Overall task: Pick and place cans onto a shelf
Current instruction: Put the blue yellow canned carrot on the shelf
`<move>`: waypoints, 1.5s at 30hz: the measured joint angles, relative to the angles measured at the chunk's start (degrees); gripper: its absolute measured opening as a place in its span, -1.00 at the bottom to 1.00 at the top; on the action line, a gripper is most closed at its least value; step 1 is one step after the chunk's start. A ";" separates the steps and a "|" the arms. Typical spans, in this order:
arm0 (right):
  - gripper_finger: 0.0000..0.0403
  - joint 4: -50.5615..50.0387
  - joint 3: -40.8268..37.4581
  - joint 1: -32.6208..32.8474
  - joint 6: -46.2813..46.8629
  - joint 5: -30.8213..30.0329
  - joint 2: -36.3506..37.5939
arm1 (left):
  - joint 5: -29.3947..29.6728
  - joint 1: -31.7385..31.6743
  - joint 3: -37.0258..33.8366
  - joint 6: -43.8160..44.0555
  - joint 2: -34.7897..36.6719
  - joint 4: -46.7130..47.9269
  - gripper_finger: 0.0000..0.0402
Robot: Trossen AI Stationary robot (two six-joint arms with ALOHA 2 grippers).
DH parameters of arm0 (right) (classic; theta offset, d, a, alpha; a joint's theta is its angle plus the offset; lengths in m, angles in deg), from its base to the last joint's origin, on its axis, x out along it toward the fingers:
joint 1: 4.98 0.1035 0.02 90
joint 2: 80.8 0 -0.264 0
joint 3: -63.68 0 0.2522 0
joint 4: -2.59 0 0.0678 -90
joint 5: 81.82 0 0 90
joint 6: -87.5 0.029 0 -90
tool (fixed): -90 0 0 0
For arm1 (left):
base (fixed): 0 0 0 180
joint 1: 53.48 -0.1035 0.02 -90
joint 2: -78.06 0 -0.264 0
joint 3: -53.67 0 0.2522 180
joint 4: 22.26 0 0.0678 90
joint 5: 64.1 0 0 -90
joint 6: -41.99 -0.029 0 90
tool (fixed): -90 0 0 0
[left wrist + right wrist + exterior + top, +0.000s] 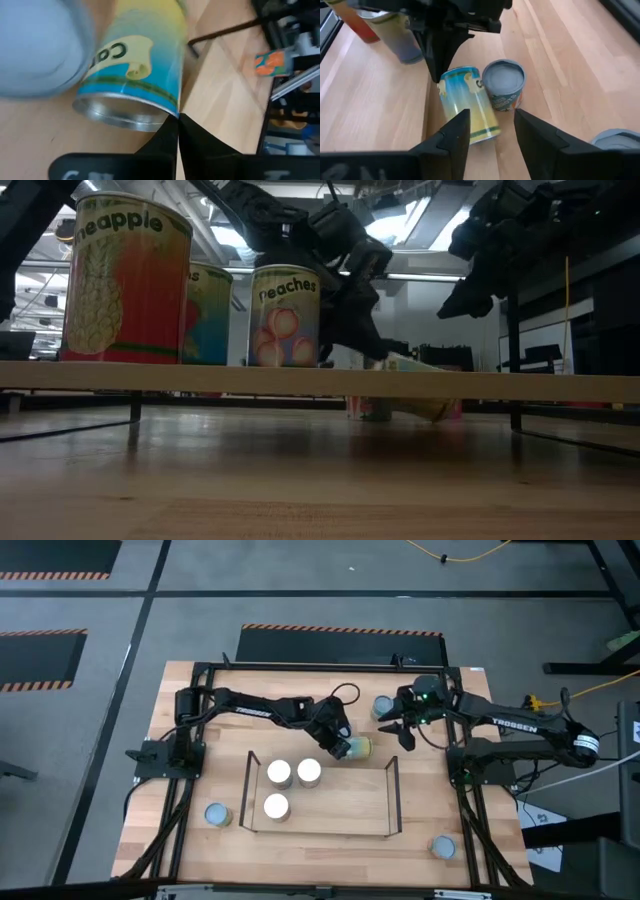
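A teal-and-yellow can (358, 748) (135, 65) hangs tilted from my left gripper, just beyond the far edge of the shelf (330, 815). My left gripper (340, 747) (177, 127) is shut on the can's thin rim, its tips at the can's silvery end. An upright can with a pale-blue top (504, 85) stands right beside the tilted one. My right gripper (405, 733) (492, 120) hangs open above and to the right of both, touching nothing. Three cans (279, 773) (309, 771) (275, 806) stand upright on the shelf's left half. My left gripper's shut fingertips (176, 125) stand against the rim of the tilted can's silvery end (165, 114), holding the rim between them. They slant down from the table's far left. The can is held tilted, that end toward the gripper, its other end pointing right.
One more can (382, 707) stands near the far edge by the right arm. Single cans stand near the front left (217, 814) and front right (443, 847). The shelf's right half is bare, bounded by its black wire end (393, 795).
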 joint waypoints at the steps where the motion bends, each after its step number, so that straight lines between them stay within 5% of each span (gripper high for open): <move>1: -0.21 -0.21 0.00 0.00 -0.30 0.02 0.77 | 0.17 -0.04 0.05 -0.50 0.26 -0.20 -1.00; 19: -0.21 -2.24 -0.59 0.04 -1.21 -2.40 1.17 | -3.72 -0.78 0.47 -0.90 3.54 2.67 -1.00; 29: -0.21 -1.63 -0.59 0.04 -1.27 -2.41 1.13 | -2.27 -2.90 9.92 -7.45 7.41 27.52 -1.00; 37: -0.21 -1.74 -0.59 0.04 -1.25 -2.43 1.07 | 8.73 -6.76 23.70 -17.32 7.61 53.05 -1.00; 45: -0.21 -1.78 -0.59 0.04 -1.25 -2.41 1.05 | 15.69 -8.67 26.64 -22.05 7.58 62.77 -1.00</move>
